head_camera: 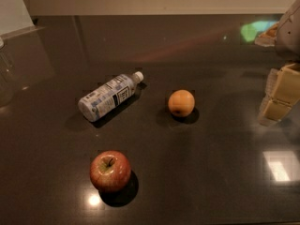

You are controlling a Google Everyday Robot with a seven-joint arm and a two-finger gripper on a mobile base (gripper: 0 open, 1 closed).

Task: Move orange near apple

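Observation:
The orange (181, 103) sits on the dark glossy table near the middle, a small dark spot on its lower front. The red apple (110, 170) stands at the front left, stem up, with a yellow-green patch around the stem. The orange is well apart from the apple, up and to its right. My gripper (279, 95) is at the right edge of the view, to the right of the orange and clear of it, holding nothing that I can see.
A plastic water bottle (109, 96) lies on its side to the left of the orange, cap pointing to the back right. The table's back edge (154, 15) meets a pale wall. Bright light glare (278, 165) lies on the surface at the right.

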